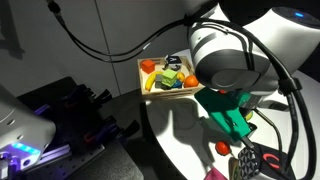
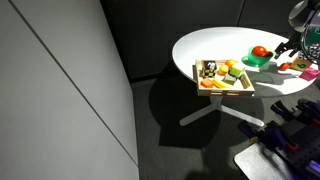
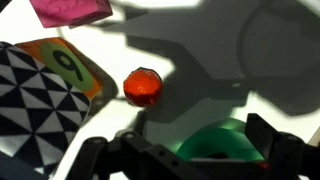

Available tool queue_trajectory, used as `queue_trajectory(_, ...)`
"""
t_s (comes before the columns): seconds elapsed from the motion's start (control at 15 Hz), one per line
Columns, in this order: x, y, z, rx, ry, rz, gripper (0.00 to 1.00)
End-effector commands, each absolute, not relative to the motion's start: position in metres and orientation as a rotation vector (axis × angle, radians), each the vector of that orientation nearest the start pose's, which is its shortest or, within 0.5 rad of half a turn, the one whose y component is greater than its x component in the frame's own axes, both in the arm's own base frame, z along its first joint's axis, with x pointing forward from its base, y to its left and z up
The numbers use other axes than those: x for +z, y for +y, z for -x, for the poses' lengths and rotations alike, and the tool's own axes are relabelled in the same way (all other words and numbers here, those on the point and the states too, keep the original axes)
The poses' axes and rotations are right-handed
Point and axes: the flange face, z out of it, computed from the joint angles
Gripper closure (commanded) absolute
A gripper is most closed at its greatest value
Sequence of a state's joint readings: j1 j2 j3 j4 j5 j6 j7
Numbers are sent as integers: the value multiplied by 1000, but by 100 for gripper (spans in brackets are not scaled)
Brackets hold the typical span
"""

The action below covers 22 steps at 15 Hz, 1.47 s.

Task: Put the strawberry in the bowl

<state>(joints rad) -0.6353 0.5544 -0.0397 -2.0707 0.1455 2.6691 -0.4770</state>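
The strawberry (image 3: 142,87) is a small red fruit lying on the white table, beside a patterned card. It also shows in both exterior views (image 1: 222,147) (image 2: 283,66). The green bowl (image 3: 226,146) sits at the lower edge of the wrist view, between my fingers and below them. It also shows in the second exterior view (image 1: 228,112) (image 2: 254,61), holding a larger round red fruit (image 2: 260,51). My gripper (image 3: 186,152) is open and empty, over the bowl's edge, with the strawberry a short way ahead of it.
A black-and-white patterned card (image 3: 40,95) and a pink object (image 3: 70,10) lie near the strawberry. A square wooden tray (image 2: 224,75) with several toy pieces sits on the round white table (image 2: 215,45). The table edge is close by.
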Motion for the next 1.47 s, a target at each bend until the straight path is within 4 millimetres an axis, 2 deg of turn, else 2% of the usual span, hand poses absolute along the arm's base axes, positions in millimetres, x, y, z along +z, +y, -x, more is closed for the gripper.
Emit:
queue_trajectory(0.0,161,-377,-460,-89,518,3089,0)
queue_trajectory(0.33,156,-385,-460,-83,525,3095,0)
queue_trajectory(1.4,111,-419,-470,-36,561,3116,0)
